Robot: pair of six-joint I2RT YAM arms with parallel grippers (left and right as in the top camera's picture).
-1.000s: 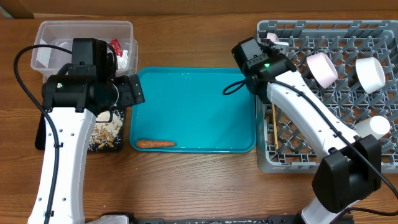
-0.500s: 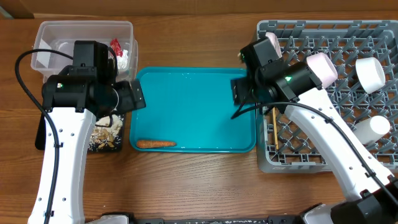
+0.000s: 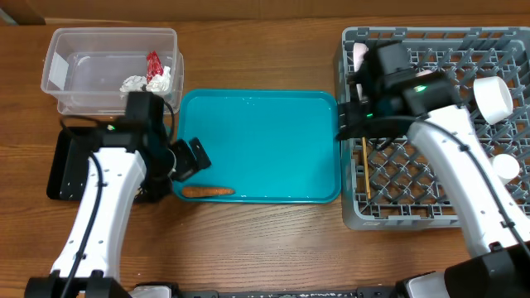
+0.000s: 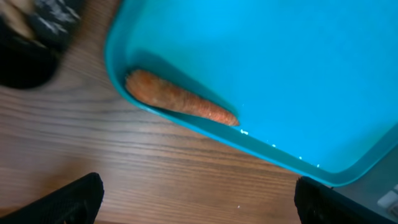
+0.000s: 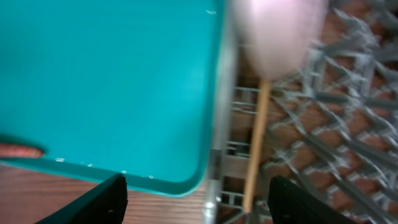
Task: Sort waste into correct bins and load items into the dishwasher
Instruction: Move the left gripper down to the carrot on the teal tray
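- At the far left we are seeing the clear tub [image 3: 66,62] standing toward the back of the table [image 3: 248,50], with the crumpled tissue [image 3: 137,84] and the red wrapper [image 3: 153,64] lying in its right end; the rest of its floor is lying open
- In front of it the black tray [image 3: 62,170] is sitting near the tub, and the left arm is crossing over its right half and hiding what is lying there
- The left gripper [image 3: 191,159] is hanging over the left rim of the teal tray [image 3: 265,124], its jaws spread wide and holding nothing
- The carrot stick [image 3: 207,190] is lying inside the teal tray, pressed along the front rim near the left corner, just in front of that claw; the rim wall is standing between it and the bare wood
- The tray's floor to the right of the carrot is lying open all the way to its right rim
- That right rim is running just beside the grey dish rack [image 3: 352,211]; we cannot tell whether the two are touching
- The right gripper [image 5: 196,190] is hovering over that seam, its jaws wide apart and gripping nothing
- The chopsticks [image 3: 364,170] are lying in the rack along its left wall, and a pink plate [image 5: 273,31], blurred, is standing behind them
- Further right a white bowl [image 3: 494,98] and a white cup [image 3: 505,165] are sitting among the pegs, and the right arm is crossing over the rack's middle
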